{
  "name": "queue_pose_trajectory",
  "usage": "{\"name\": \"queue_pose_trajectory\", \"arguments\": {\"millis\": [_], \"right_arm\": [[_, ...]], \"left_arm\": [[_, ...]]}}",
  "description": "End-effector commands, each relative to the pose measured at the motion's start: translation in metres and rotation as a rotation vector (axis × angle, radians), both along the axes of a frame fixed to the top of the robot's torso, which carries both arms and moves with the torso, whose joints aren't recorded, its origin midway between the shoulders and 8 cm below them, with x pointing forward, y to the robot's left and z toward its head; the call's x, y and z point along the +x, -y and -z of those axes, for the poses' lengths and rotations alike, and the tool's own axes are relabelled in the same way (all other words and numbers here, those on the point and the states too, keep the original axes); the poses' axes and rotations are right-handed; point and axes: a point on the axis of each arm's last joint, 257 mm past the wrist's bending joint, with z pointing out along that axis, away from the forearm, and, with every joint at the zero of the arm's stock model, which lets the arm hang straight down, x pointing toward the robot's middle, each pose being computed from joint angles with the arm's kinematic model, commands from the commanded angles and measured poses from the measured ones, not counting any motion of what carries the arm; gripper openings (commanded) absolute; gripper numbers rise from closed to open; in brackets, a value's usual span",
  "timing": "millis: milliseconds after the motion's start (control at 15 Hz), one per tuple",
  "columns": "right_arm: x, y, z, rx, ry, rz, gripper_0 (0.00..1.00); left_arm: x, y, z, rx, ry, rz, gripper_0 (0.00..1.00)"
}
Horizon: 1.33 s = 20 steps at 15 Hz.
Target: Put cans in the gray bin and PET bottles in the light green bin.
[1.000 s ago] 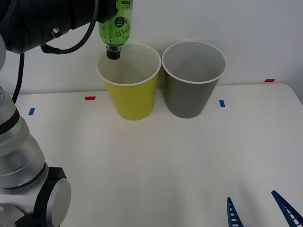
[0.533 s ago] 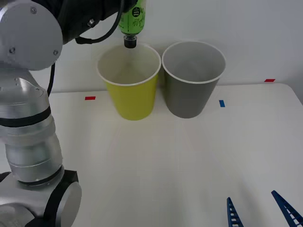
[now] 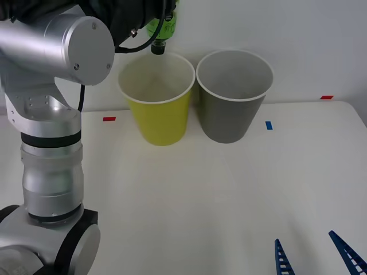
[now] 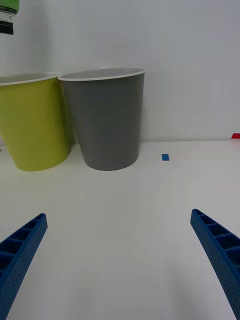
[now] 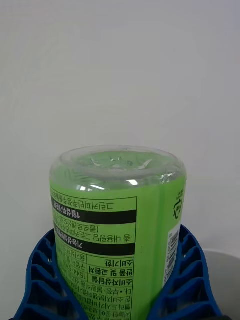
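Up front, the left arm rises as a thick silver column at the left side and bends across the top, carrying the PET bottle (image 3: 162, 28) upside down, its black cap pointing down just above the far rim of the light green bin (image 3: 157, 109); the left gripper itself is hidden behind the black wrist housing in this view. Beside that bin, touching or nearly touching it, stands the gray bin (image 3: 233, 106), and both sit upright at the far side of the white table (image 3: 218, 195) against a white wall. Small tape marks lie on the table: a red one (image 3: 109, 119) left of the green bin, a blue one (image 3: 269, 125) right of the gray bin, and another red one (image 3: 326, 97) near the far right edge. At the lower right corner the right gripper (image 3: 315, 255) rests low over the near table, its blue ribbed fingers spread apart with nothing between them. Next, the right wrist view looks across the bare table at the gray bin (image 4: 106, 120) and the light green bin (image 4: 32, 125) side by side, with the bottle's cap (image 4: 6, 25) hanging above the green bin and the right gripper's two fingers (image 4: 20, 250) wide apart. Finally, the left wrist view shows the left gripper (image 5: 117, 287) clamped on the bottle (image 5: 117, 215), blue ribbed fingers (image 5: 42, 275) hugging both sides of its bright green label, the clear base turned upward.
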Motion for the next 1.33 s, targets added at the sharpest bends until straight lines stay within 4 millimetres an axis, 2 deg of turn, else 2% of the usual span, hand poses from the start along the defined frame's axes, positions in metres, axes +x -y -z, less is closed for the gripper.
{"name": "queue_pose_trajectory", "arguments": {"millis": [67, 400, 600, 1067, 1200, 1333], "right_arm": [[0.0, 0.0, 0.0, 0.0, 0.0, 0.0, 1.0], [0.0, 0.0, 0.0, 0.0, 0.0, 0.0, 1.0], [0.0, 0.0, 0.0, 0.0, 0.0, 0.0, 1.0], [0.0, 0.0, 0.0, 0.0, 0.0, 0.0, 1.0], [0.0, 0.0, 0.0, 0.0, 0.0, 0.0, 1.0], [0.0, 0.0, 0.0, 0.0, 0.0, 0.0, 1.0]], "left_arm": [[0.013, 0.001, 0.009, -0.007, 0.001, -0.008, 0.0], [0.016, -0.002, 0.011, 0.002, 0.001, -0.022, 0.0], [0.019, -0.005, 0.022, -0.001, -0.007, -0.032, 0.0], [0.019, -0.004, 0.018, -0.015, 0.004, -0.031, 0.0], [0.019, -0.005, 0.018, -0.016, 0.005, -0.032, 1.0], [0.02, -0.007, 0.019, -0.019, 0.002, -0.037, 1.0]]}}
